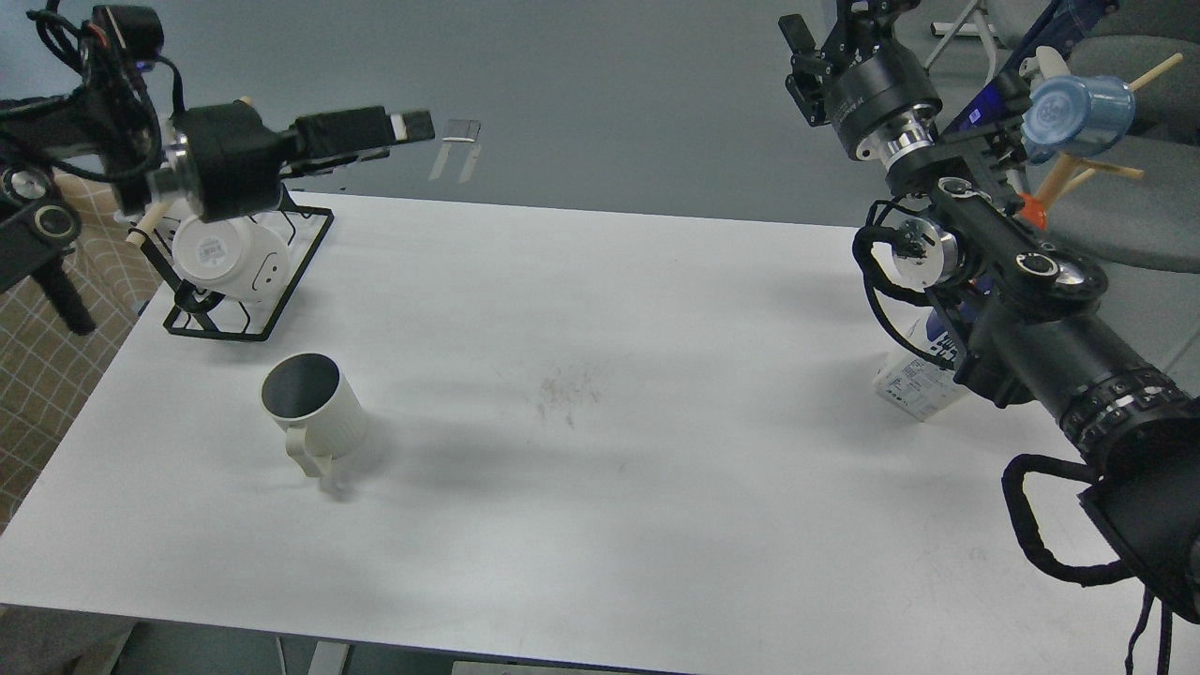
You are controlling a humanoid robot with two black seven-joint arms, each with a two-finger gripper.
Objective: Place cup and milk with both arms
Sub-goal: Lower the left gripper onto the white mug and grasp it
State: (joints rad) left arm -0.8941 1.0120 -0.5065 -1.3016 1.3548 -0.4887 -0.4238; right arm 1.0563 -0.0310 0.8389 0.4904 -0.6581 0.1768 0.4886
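On the far left, my left gripper [412, 127] hangs raised above the table's back edge, clear of everything. Only one finger line shows in profile, so I cannot tell whether the jaws stand apart or together; nothing is in them. Below the arm, a black wire rack [281, 300] holds a smooth white cup with a face [230, 261] lying on its side.

The cup [314, 403] stands upright on the white table [600, 422], just in front of the rack, handle facing me, untouched. I judge it not yet set down in its place.

On the right, the milk [914, 380] sits near the table's right edge, largely hidden behind my right forearm. My right gripper [802, 52] is lifted well above and behind it, seen dark and end-on; I cannot tell its jaw position. A blue mug [1078, 112] hangs on a wooden stand off the table.
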